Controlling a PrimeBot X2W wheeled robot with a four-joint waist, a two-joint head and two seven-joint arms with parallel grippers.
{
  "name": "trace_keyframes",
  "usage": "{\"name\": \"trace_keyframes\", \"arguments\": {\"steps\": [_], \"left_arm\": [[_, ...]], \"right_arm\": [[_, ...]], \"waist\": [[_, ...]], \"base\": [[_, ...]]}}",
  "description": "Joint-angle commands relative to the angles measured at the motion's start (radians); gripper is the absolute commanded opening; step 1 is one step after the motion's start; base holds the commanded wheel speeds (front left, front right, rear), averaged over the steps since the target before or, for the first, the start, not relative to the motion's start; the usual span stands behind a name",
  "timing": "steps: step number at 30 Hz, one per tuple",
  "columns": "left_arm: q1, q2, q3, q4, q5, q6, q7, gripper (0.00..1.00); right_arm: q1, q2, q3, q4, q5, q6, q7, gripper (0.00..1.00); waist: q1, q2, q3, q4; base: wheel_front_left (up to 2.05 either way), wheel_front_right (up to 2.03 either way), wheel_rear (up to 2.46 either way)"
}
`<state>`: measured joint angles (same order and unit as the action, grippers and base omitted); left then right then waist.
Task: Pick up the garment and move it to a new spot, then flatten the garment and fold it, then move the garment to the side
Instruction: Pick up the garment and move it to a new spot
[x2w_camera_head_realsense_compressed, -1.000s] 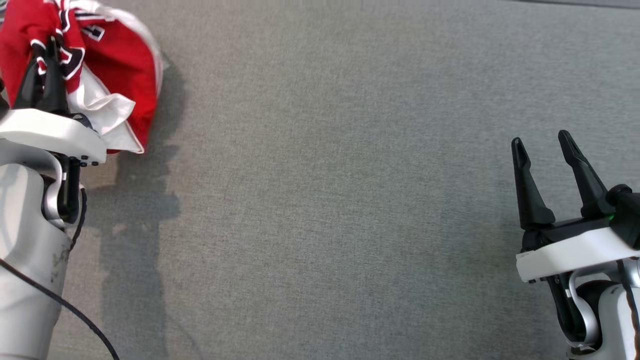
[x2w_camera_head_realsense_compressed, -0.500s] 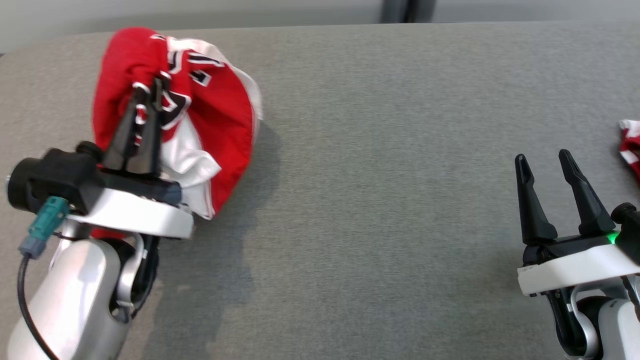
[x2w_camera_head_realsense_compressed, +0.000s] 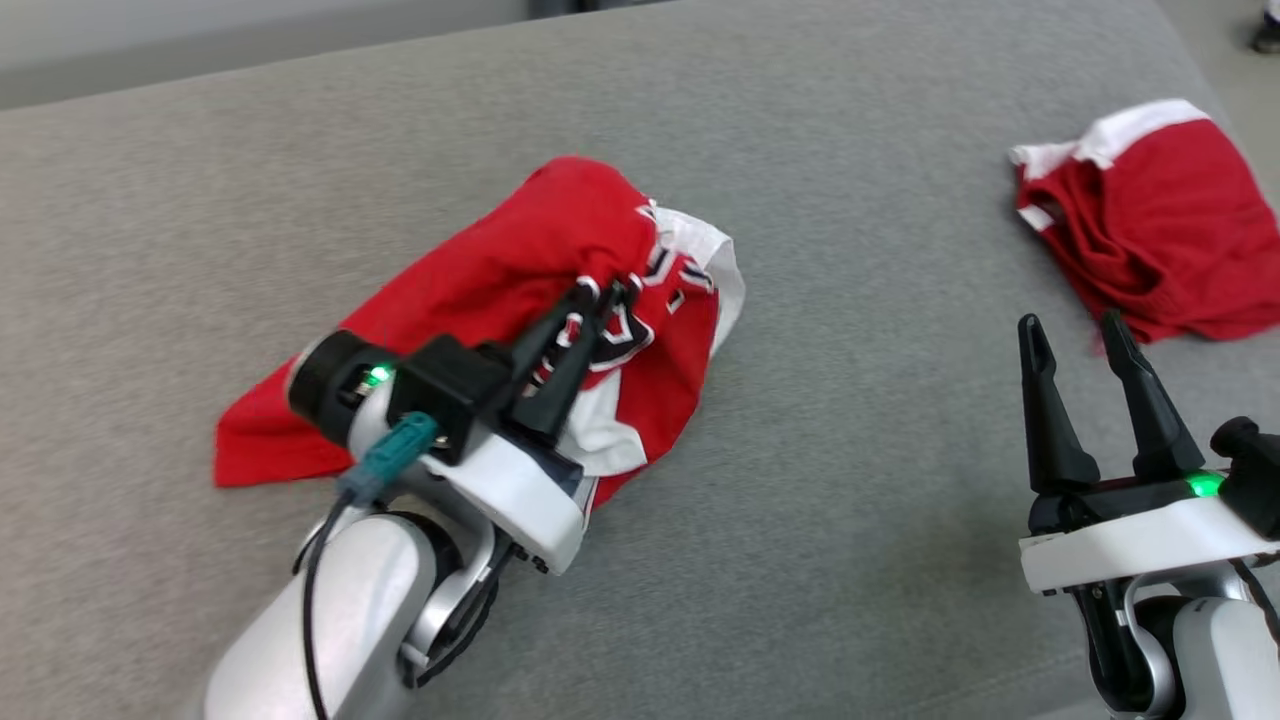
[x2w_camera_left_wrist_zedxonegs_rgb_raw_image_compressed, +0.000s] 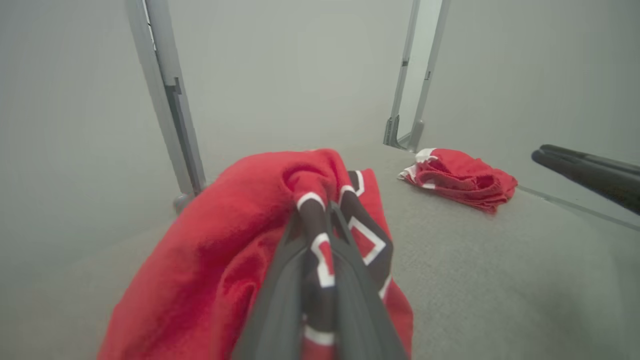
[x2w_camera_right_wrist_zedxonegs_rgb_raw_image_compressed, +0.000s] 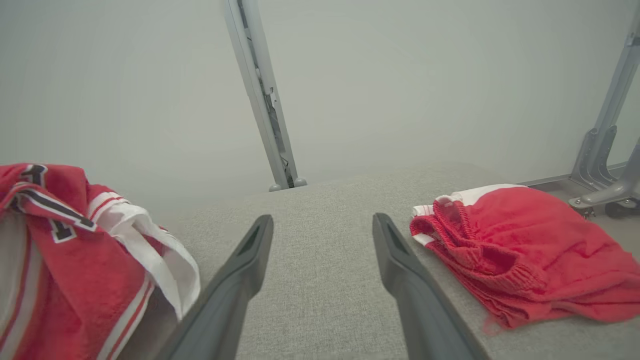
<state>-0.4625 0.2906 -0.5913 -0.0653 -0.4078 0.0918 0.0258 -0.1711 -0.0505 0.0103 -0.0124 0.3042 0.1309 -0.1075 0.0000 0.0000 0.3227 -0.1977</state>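
Left gripper (x2w_camera_head_realsense_compressed: 600, 292) pinched shut on red garment (x2w_camera_head_realsense_compressed: 470, 285), middle of frame, so it could be carried to new spot on grey table (x2w_camera_head_realsense_compressed: 860, 480). Right gripper (x2w_camera_head_realsense_compressed: 1070, 330) wide, empty, lower right, likely ready to help flatten. Other red cloth (x2w_camera_head_realsense_compressed: 1170, 220) lay upper right, apart.

- The left claw (x2w_camera_head_realsense_compressed: 600, 293) is clamped on a fold of the garment (x2w_camera_head_realsense_compressed: 500, 265), which is red with white and black trim, at the middle left of the grey worktop (x2w_camera_head_realsense_compressed: 850, 450).
- The garment is bunched up, one red corner trailing left.
- The right claw (x2w_camera_head_realsense_compressed: 1068, 325) is at the lower right, fingers spread, holding nothing.
- A crumpled red cloth (x2w_camera_head_realsense_compressed: 1160, 215) with a white band lies at the upper right, near the right claw's tips.
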Motion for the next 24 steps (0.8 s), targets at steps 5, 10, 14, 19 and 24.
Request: {"name": "trace_keyframes", "arguments": {"steps": [5, 10, 14, 19, 24], "left_arm": [[-0.055, -0.038, -0.057, 0.165, 0.007, -0.054, -0.018, 0.0], [-0.078, -0.059, -0.072, 0.26, -0.002, -0.084, -0.054, 1.0], [-0.076, -0.077, -0.085, 0.287, -0.012, -0.11, -0.097, 1.0], [-0.033, -0.085, -0.056, 0.303, -0.05, -0.115, -0.19, 1.0], [0.017, -0.069, 0.014, 0.29, -0.077, -0.081, -0.259, 1.0]], "right_arm": [[-0.01, -0.002, 0.016, 0.048, 0.039, 0.0, -0.049, 1.0], [-0.011, -0.002, 0.022, 0.077, 0.053, 0.0, -0.072, 1.0], [-0.018, -0.002, 0.018, 0.097, 0.05, 0.0, -0.081, 1.0], [-0.018, -0.002, 0.005, 0.104, 0.027, 0.0, -0.071, 1.0], [-0.005, -0.002, -0.014, 0.088, 0.0, 0.0, -0.047, 1.0]], "waist": [[0.0, 0.0, 0.056, -0.137], [0.0, 0.0, 0.065, -0.151], [0.0, 0.0, 0.054, -0.127], [0.0, 0.0, 0.014, -0.073], [0.0, 0.0, -0.029, -0.005]], "base": [[0.0, 0.0, 0.0], [0.0, 0.0, 0.0], [0.0, 0.0, 0.0], [0.0, 0.0, 0.0], [0.0, 0.0, 0.0]]}}
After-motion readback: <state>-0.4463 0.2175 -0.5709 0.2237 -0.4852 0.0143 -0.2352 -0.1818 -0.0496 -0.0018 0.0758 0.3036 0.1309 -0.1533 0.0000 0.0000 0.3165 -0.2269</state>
